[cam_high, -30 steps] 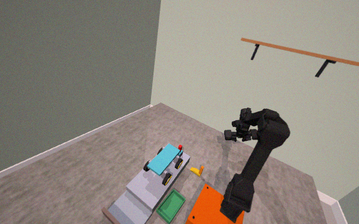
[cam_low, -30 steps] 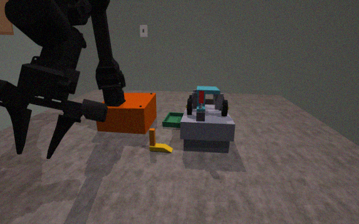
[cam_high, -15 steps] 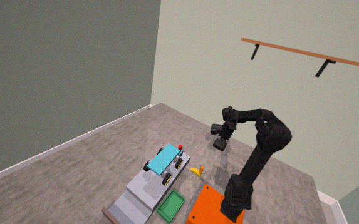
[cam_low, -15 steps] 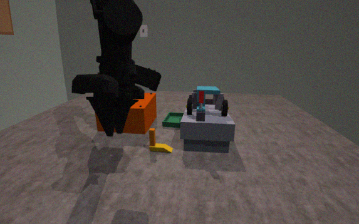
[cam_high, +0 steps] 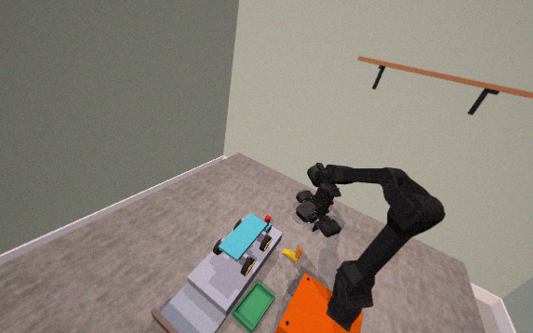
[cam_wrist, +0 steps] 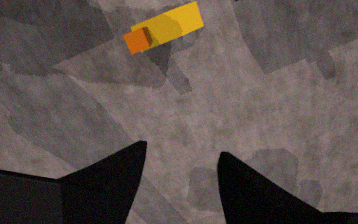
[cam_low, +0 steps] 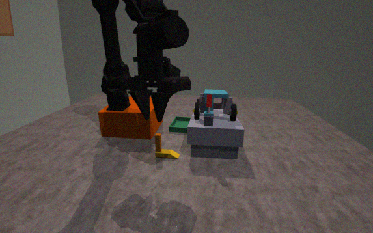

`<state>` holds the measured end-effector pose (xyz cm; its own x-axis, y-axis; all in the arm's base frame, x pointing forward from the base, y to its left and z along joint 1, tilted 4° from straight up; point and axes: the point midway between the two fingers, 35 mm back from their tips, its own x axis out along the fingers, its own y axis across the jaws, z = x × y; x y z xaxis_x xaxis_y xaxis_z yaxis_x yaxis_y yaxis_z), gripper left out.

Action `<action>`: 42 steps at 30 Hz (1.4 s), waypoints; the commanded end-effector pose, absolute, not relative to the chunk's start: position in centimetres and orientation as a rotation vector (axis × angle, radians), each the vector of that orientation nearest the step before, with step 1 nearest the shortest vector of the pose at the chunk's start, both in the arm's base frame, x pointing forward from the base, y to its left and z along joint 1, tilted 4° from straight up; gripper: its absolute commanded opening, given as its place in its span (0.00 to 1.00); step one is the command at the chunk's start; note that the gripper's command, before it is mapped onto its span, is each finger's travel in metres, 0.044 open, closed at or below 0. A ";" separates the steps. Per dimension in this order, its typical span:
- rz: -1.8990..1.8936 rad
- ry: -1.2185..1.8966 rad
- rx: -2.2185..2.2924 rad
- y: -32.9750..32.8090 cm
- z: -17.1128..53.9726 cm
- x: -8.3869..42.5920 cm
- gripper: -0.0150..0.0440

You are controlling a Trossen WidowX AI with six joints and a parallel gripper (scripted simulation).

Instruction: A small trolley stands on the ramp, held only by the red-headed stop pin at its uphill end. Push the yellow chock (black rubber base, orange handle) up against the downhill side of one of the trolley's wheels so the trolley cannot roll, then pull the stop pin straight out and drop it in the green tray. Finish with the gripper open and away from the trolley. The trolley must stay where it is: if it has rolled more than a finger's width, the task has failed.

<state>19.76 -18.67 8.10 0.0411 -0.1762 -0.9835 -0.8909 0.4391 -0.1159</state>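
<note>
At the lower left of the top view, the trolley [cam_high: 245, 236] [cam_low: 216, 94] is standing on the ramp [cam_high: 223, 280] [cam_low: 215, 135]. Toward upper centre in the wrist view, the yellow chock [cam_high: 290, 254] [cam_low: 168, 153] [cam_wrist: 172, 25] is lying beyond the fingertips of the gripper [cam_high: 321, 229] [cam_low: 153, 120] [cam_wrist: 182, 154], which is hovering apart, empty and open.

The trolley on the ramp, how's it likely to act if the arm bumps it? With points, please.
The trolley [cam_high: 245, 236] [cam_low: 216, 94] would probably roll rather than slide, since it stands on wheels. Downhill looks the likelier way, as the red-headed stop pin [cam_high: 267, 219] [cam_low: 209, 101] is at its uphill end and the yellow chock [cam_high: 290, 254] [cam_low: 166, 153] [cam_wrist: 172, 22] lies off the ramp [cam_high: 223, 279] [cam_low: 215, 135].
</note>
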 end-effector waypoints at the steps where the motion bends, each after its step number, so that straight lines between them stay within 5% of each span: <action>1: 0.983 1.359 -1.158 -15.6 7.7 19.4 0.58; 6: 1.207 1.251 -1.295 -13.2 7.6 19.0 0.58; 42: 1.208 1.251 -1.295 -13.7 1.6 19.0 0.58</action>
